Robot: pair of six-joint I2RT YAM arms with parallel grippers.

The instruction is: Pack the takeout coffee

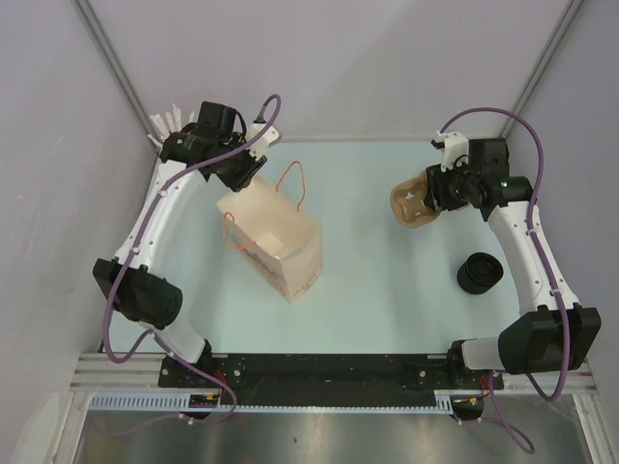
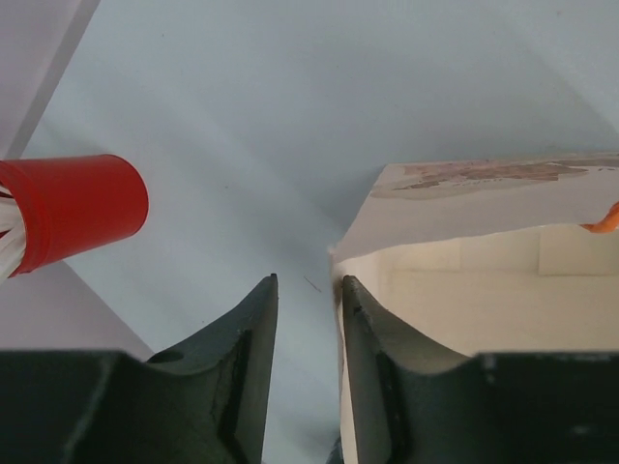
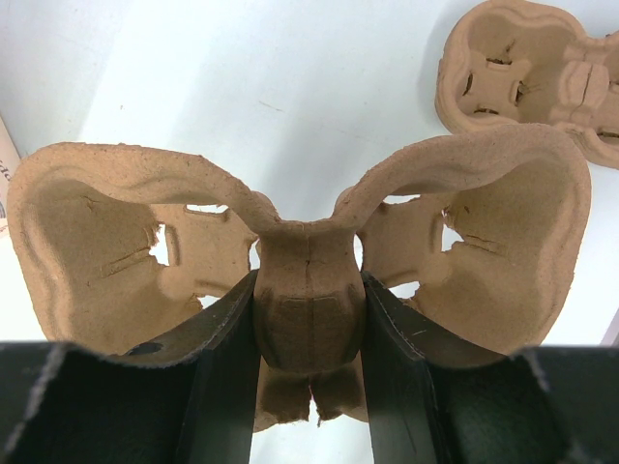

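Coffee cup [image 1: 480, 273], small, round and dark smoky-grey, stands upright on the pale blue table [image 1: 387, 290], near the right arm and well apart from the paper bag [image 1: 276, 237]. The bag is smooth tan paper with orange cord handles, its mouth open. The left fingers [image 2: 251, 329] are narrowly parted and straddle a corner of its rim, a gap showing between them. The right fingers [image 3: 232, 329] are clamped on the middle ridge of a rough moulded-pulp cup carrier [image 3: 106, 242]. A second carrier [image 3: 527, 72] lies flat beyond. A glossy red cup [image 2: 73, 208] holds white straws.
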